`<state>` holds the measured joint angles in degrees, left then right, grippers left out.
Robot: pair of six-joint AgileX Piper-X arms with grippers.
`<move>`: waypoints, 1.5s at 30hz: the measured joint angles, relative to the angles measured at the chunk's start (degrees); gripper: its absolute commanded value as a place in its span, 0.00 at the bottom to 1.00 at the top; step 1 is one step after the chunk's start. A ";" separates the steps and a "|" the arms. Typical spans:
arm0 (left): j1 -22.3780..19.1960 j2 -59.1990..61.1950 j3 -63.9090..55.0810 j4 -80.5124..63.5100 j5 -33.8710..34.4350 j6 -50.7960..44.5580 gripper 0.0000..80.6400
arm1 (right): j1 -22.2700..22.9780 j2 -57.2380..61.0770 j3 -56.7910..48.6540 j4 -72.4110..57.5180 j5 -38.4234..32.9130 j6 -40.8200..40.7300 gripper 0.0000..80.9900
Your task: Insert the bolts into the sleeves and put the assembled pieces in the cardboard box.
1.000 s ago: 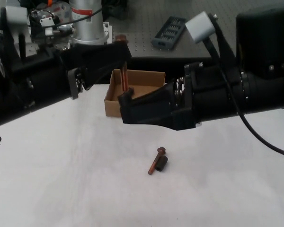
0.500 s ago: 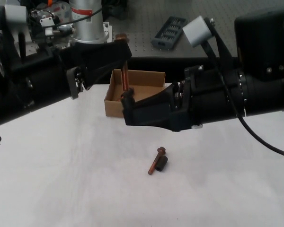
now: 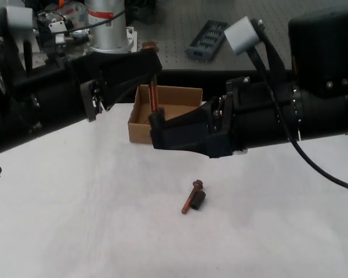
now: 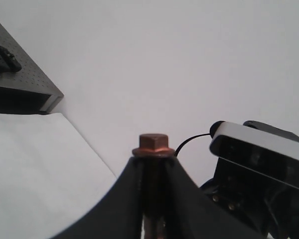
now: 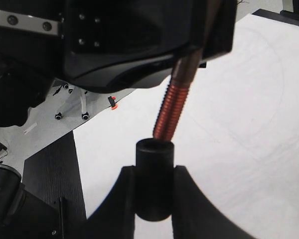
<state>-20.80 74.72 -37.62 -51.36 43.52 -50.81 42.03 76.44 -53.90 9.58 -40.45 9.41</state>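
Right wrist view: right tool (image 5: 153, 173) clamped around short black cylindrical sleeve (image 5: 153, 195), bore upward. Left tool (image 4: 153, 167) pinches copper-coloured hex-head bolt (image 4: 153, 144) just under its head, threaded tip at sleeve mouth, near brown cardboard box (image 3: 140, 119). Both parts judged rigid, light, slick; hold mid-body, firmly.

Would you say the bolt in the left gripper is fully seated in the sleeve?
No, the bolt only reaches the mouth of the sleeve with its threaded tip, its shaft bare above.
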 measured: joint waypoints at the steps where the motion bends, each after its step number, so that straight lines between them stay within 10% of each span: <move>1: 0.00 0.00 0.00 0.00 0.00 -0.14 0.01 | 0.00 0.00 0.00 -0.01 -0.01 0.00 0.03; 45: 0.17 -0.55 3.57 -4.11 -0.28 -2.81 0.01 | 0.18 0.60 0.73 -4.32 -2.24 4.62 0.03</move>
<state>-20.63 74.17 -34.05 -55.46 43.25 -53.62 42.21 77.04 -53.17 5.26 -42.69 14.03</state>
